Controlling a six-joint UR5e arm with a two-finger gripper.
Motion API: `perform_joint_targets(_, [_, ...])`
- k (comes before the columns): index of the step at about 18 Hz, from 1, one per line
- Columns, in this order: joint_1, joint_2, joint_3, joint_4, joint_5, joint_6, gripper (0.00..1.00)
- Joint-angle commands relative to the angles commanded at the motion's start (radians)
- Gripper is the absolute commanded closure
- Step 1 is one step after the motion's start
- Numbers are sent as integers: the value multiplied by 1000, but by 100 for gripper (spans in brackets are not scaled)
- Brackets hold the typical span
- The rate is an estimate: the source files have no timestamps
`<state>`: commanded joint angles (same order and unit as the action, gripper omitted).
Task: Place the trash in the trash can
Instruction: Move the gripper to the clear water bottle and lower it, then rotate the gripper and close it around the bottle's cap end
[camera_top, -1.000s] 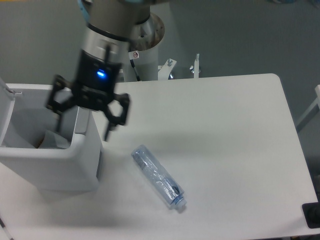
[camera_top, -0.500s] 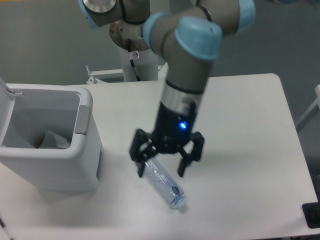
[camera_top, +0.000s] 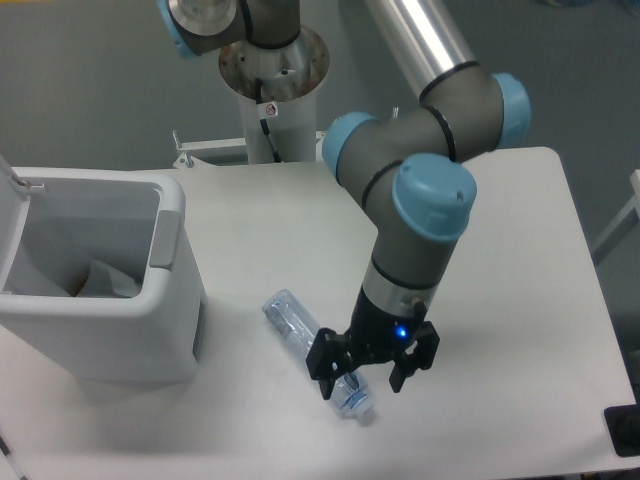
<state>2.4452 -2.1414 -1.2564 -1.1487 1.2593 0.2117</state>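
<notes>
Bottle (camera_top: 305, 343) lay on the table (camera_top: 500, 250), right of the can (camera_top: 150, 330). Tool (camera_top: 372, 362), fingers apart, straddled its cap end. Light, slippery, crushable; the ribbed middle looked the better hold.

One bottle (camera_top: 300, 334) on the table (camera_top: 500, 250), one sheet (camera_top: 100, 280) in the one bin (camera_top: 150, 330), one gripper (camera_top: 362, 376).

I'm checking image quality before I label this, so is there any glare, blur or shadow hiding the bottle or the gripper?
Fixed camera: soft, even light; the gripper casts only a faint shadow. Glare streaks the shiny arm tube at the top. The clear bottle is low-contrast against the white table; its cap end is partly hidden by the gripper.
</notes>
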Motion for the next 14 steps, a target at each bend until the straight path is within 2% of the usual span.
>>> perform_joint_targets(3, [-3,-14,5,-45,29,14,0])
perform_joint_targets(7, [-23,-66,73,-129,83,2,0])
perform_joint_targets(10, [-35,-101,104,-146,129,-24,0])
perform_joint_targets(14, [-67,-127,103,-143,230,-54,0])
